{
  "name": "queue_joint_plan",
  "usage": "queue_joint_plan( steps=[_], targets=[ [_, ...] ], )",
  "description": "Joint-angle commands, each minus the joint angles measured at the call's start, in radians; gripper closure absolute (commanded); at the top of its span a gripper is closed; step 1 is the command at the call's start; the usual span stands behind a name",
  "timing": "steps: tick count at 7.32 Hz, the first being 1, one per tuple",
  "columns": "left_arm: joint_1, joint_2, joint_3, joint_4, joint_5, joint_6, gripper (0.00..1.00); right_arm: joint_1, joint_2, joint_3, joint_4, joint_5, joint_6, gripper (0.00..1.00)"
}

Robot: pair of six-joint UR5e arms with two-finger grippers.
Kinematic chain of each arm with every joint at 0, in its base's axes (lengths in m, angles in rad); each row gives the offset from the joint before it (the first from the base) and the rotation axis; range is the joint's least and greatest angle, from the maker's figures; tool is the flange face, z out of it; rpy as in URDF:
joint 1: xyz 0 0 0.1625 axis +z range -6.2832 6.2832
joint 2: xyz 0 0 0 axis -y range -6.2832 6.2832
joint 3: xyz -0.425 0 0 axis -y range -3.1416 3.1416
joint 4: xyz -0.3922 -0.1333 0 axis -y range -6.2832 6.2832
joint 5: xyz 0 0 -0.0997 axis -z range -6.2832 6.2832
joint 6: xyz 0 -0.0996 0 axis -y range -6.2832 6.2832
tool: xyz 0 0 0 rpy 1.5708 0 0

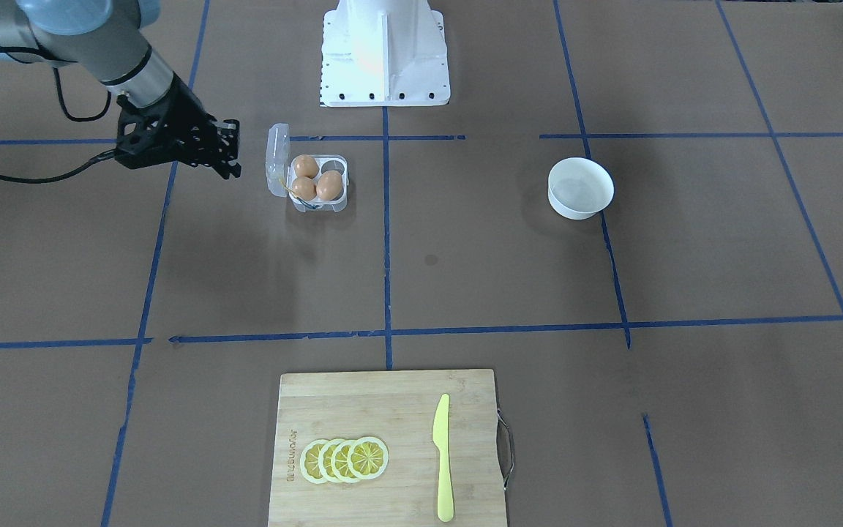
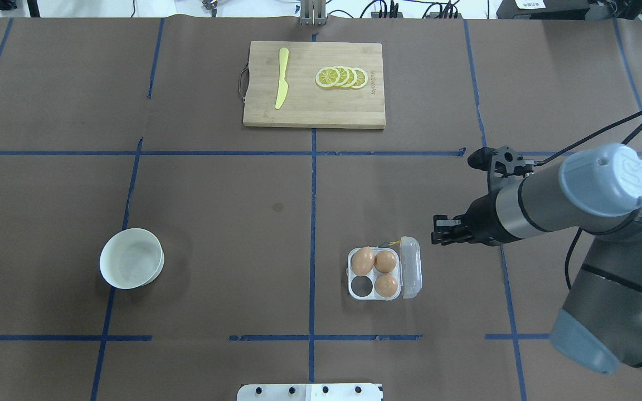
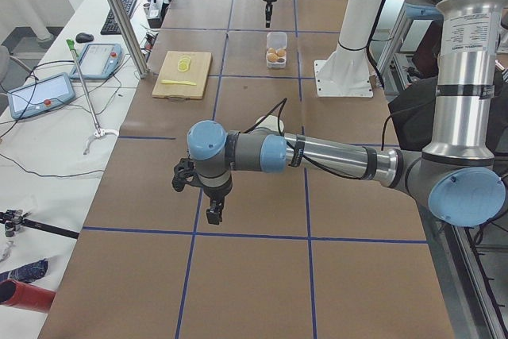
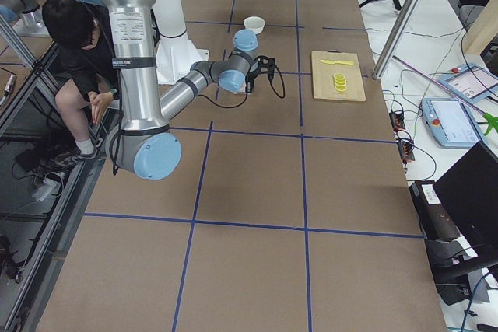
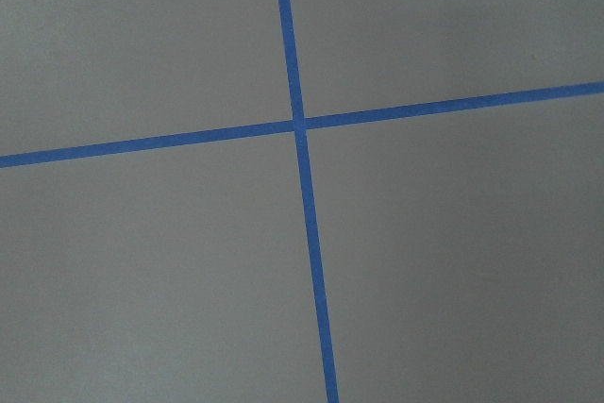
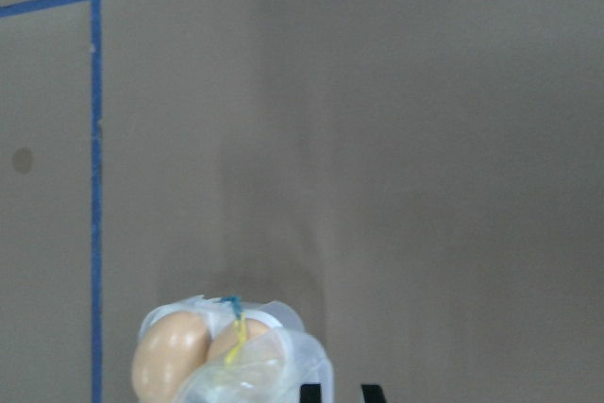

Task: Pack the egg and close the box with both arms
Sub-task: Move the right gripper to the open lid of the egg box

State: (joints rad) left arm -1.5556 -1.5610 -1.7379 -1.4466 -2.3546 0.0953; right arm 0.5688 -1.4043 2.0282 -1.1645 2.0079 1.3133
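On the brown table (image 2: 215,223) sits the clear box (image 2: 383,275) with its lid (image 2: 411,266) standing open. Three brown eggs (image 2: 374,270) fill three cups, and one cup (image 2: 361,285) has none. Just beside the lid hangs the right gripper (image 2: 437,230), holding nothing, its fingers close together. The left gripper (image 3: 214,213) hangs far off over blue tape lines (image 5: 302,125); it is wide open.

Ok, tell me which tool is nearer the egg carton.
The right tool, hovering just off the egg carton on its raised-lid side. The left tool is far away at the table's other end, beyond the white bowl, over bare table.
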Motion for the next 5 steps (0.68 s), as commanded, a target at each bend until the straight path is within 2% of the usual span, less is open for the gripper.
queue_joint_plan(
  steps=[1, 4, 5],
  targets=[
    [0.0, -0.008, 0.003, 0.0, 0.0, -0.002, 0.0, -0.073, 0.074, -0.011, -0.006, -0.06, 0.043, 0.73],
    [0.0, -0.008, 0.004, 0.0, 0.0, -0.002, 0.0, -0.064, 0.094, -0.013, -0.017, -0.049, 0.046, 0.74],
    [0.0, -0.008, 0.003, 0.0, 0.0, -0.002, 0.0, -0.022, 0.094, -0.003, -0.082, -0.028, 0.034, 0.74]
  ],
)
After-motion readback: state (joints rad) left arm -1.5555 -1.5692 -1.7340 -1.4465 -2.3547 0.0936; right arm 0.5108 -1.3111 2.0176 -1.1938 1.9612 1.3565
